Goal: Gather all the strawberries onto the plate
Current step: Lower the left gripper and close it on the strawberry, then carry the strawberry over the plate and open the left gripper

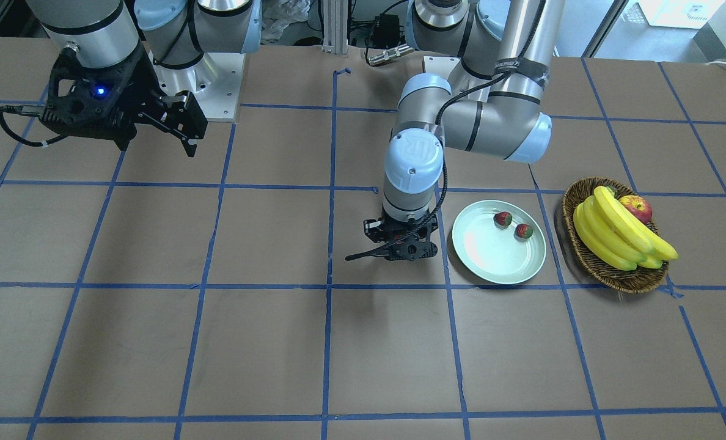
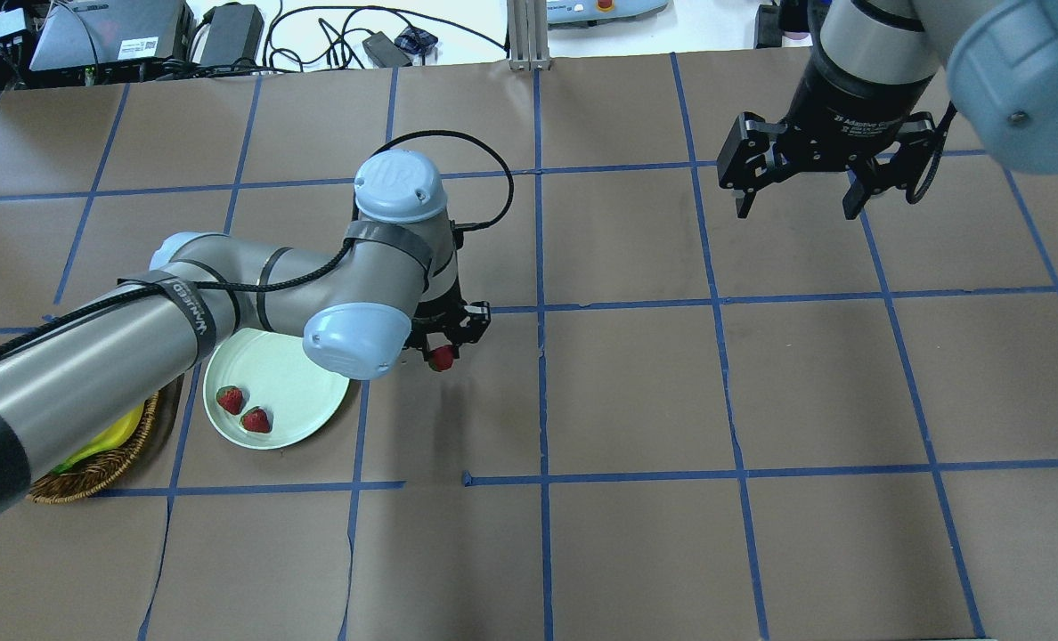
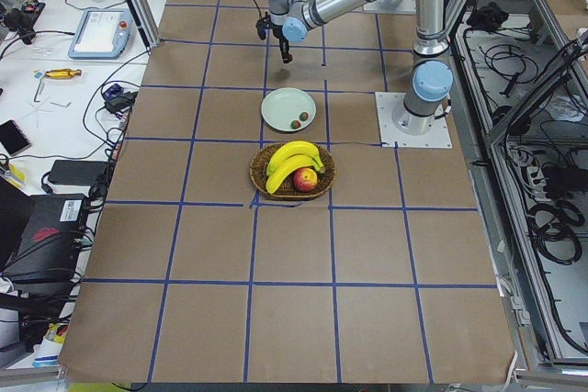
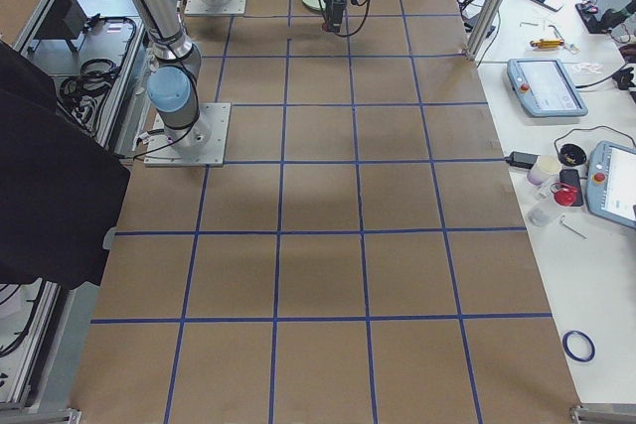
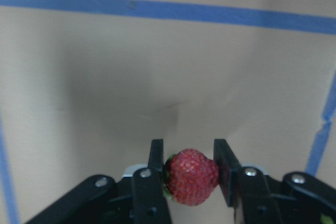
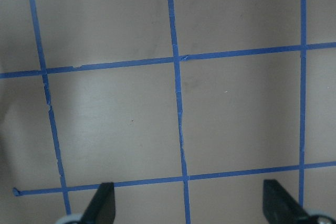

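Strawberry (image 5: 191, 178) is sitting pinched in the left end effector (image 2: 444, 345) just off the plate's (image 2: 302, 372) rim, toward the robot's right; two more strawberries (image 2: 230, 399) are lying inside. Right end effector (image 2: 801, 206) is gaping, far off.

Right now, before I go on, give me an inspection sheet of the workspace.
Surface: table covered in brown paper with a blue tape grid.
Job's things: two strawberries lie in the plate; third strawberry is off the plate, held by the left gripper.
Clutter: wicker basket beside the plate, holding bananas and an apple.
Grippers: left shut on the third strawberry; right gripper open, empty, far from the plate.
Cables: black cable loops over the left wrist.
Surroundings: side benches with tablets, tools, wires.
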`<state>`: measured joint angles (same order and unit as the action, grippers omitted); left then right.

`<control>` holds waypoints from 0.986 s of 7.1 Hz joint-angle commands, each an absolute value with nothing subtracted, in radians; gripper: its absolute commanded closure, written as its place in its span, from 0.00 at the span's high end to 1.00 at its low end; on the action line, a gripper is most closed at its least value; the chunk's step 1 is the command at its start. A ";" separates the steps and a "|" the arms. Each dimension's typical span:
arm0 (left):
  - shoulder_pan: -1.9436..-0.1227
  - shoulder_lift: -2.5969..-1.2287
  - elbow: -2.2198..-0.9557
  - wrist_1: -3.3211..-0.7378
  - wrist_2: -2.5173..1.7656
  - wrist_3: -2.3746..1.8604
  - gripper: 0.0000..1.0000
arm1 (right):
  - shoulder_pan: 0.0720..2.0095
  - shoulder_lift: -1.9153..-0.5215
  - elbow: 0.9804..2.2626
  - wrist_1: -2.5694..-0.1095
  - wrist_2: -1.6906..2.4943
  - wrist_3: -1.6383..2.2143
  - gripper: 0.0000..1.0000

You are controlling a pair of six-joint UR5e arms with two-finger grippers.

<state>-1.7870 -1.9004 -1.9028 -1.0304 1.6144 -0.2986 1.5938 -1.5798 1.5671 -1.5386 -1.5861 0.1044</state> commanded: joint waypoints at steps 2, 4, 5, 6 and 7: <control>-1.570 -1.824 -1.928 -1.153 1.687 0.005 0.25 | 1.594 -1.578 1.568 -1.539 -1.586 0.104 1.00; -1.461 -1.813 -1.950 -1.154 1.687 0.107 0.28 | 1.594 -1.578 1.568 -1.539 -1.586 0.104 1.00; -1.456 -1.819 -1.983 -1.151 1.692 0.109 0.45 | 1.594 -1.578 1.568 -1.539 -1.586 0.104 1.00; -1.456 -1.819 -1.996 -1.146 1.692 0.110 0.79 | 1.594 -1.578 1.568 -1.539 -1.586 0.104 1.00; -1.456 -1.812 -1.990 -1.143 1.692 0.113 0.98 | 1.594 -1.578 1.568 -1.539 -1.586 0.104 1.00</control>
